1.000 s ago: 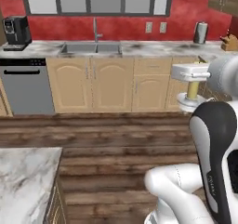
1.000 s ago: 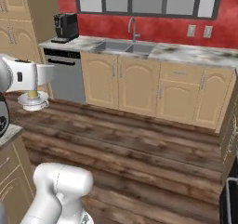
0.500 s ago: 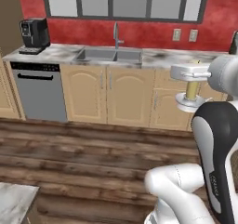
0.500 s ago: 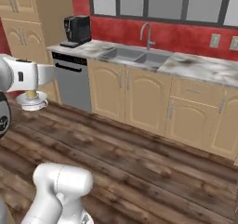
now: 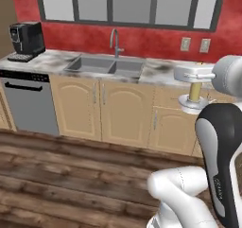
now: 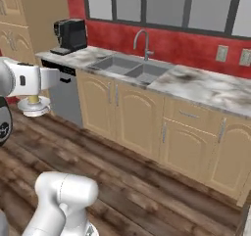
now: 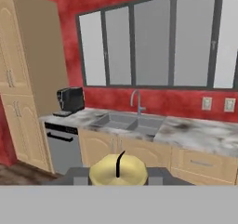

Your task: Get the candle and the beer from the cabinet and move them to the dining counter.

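A mobile robot arm carries the candle [image 5: 194, 92] across a simulated kitchen, its gripper [image 5: 193, 91] closed on the pale yellow stick while the small silver holder [image 6: 34, 106] hangs just beneath the hand; seen along the fingers, the candle's rounded top and black wick [image 7: 118, 167] sit between the two dark tips. The job appears to be in its first half: the candle is out of the cabinet and held in the air, but it has not yet been set down on any desk, and neither the beer nor the dining counter is visible from here, so the drop-off and the whole second fetch seem to remain. Ahead runs a marble-topped desk [image 6: 206, 90] against a red wall, with a steel sink [image 5: 105, 65] and curved tap [image 6: 141, 41], a black coffee machine [image 5: 26, 39] at its end, a grey dishwasher [image 5: 27, 101] below and tan base cabinets [image 6: 138, 118] alongside. A tall tan pantry unit [image 7: 25, 83] stands at the far end and a row of windows [image 7: 153, 42] sits above the sink. The plank floor [image 5: 71, 175] between the robot and this run looks free of obstacles.
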Controlling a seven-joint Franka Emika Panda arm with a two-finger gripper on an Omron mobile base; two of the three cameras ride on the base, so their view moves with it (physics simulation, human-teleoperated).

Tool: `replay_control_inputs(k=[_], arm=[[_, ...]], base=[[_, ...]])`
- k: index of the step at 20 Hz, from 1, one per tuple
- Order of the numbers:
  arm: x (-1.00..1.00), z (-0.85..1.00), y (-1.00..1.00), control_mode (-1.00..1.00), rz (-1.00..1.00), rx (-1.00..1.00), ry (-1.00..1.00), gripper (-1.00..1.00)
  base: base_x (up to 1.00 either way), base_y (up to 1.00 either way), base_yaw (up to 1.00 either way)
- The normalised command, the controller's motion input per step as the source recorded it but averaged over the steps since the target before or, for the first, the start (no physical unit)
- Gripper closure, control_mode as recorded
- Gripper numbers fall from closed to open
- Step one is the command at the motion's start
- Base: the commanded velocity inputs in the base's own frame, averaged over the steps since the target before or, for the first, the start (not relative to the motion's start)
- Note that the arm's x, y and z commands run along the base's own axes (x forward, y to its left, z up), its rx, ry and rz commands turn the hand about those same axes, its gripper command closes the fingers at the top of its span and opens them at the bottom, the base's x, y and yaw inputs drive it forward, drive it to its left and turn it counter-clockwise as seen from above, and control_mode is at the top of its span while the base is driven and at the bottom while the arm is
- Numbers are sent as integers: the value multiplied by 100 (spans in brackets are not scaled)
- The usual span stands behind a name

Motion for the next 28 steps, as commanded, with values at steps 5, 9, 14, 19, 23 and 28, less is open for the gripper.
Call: replay_control_inputs(k=[5,9,14,19,23,28], arm=[[0,0,0,100,0,0,0,100],[0,0,0,100,0,0,0,100],[0,0,0,100,0,0,0,100],[0,0,0,100,0,0,0,100],[0,0,0,100,0,0,0,100],[0,0,0,100,0,0,0,100]], base=[[60,-60,48],[39,-2,87],[19,0,93],[46,-3,86],[91,-41,66],[95,-84,40]])
